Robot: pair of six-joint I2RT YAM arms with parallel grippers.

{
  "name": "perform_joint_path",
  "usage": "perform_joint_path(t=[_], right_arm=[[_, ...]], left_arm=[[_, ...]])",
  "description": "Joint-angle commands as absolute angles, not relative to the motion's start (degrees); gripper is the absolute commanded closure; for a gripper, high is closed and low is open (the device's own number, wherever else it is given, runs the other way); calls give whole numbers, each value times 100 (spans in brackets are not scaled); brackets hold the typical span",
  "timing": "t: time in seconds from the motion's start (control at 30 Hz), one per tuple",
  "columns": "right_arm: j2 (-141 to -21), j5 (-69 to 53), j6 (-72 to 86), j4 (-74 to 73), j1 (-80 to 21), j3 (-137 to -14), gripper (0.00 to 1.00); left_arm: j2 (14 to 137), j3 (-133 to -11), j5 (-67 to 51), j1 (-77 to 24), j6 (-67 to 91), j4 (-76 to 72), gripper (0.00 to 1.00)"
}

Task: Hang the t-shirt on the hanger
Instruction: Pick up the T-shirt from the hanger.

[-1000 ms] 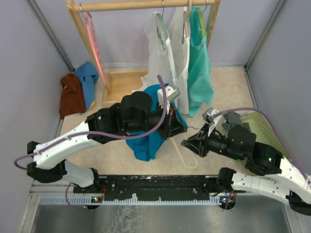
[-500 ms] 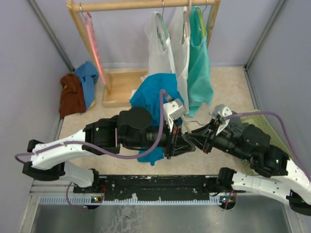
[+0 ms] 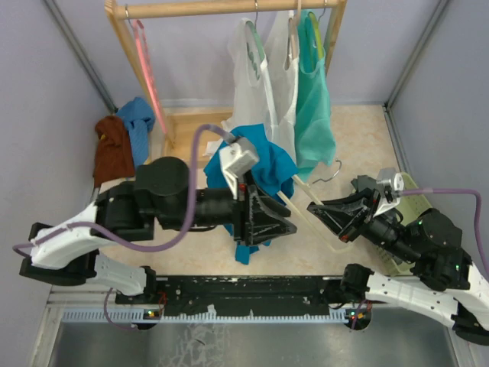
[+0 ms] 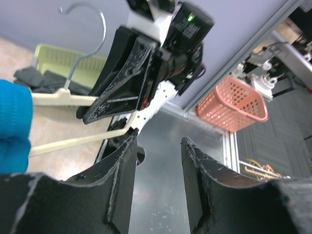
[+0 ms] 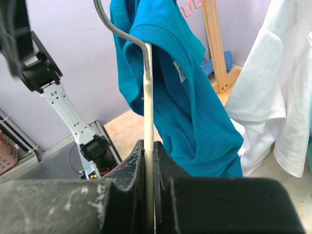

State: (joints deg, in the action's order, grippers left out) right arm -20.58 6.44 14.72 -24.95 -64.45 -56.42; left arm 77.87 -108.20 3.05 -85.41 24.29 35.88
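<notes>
Evidently the t-shirt (image 5: 170,87), limp light cloth bunched over one arm of the stiff hanger (image 5: 147,97) above the bench (image 3: 359,130), will likely sag and slip, so its ribbed hem (image 5: 156,30) looks the best hold for the parted, empty left tool (image 4: 158,146) while the right tool (image 5: 148,146) clamps the hanger's bare arm.

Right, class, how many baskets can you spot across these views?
2. A pale green basket sits on the floor behind the hanger; a salmon-pink basket shows at the right of the left wrist view. Others may be hidden.
</notes>
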Motion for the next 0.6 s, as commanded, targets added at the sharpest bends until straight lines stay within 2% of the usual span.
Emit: perform_joint_path(t=[0.0, 0.13, 0.3, 0.43, 0.57], right_arm=[[-1891, 800, 1492, -1875, -6458, -5679, 100], [-1806, 790, 1511, -1966, -6452, -5698, 100], [-1745, 686, 1527, -2148, -6455, -5905, 100], [-1812, 413, 1538, -2403, -6451, -6244, 100], [-1900, 32, 1612, -2683, -6457, -6649, 100]], left_arm=[[7334, -11065, 236, -8561, 2162, 3508, 52], [6879, -11002, 1012, -8561, 2122, 3753, 51], [6026, -10353, 3392, -8561, 2974, 4707, 47], [5186, -8993, 3867, -8561, 3208, 4383, 40], [4672, -8154, 4084, -8561, 3214, 3940, 36]])
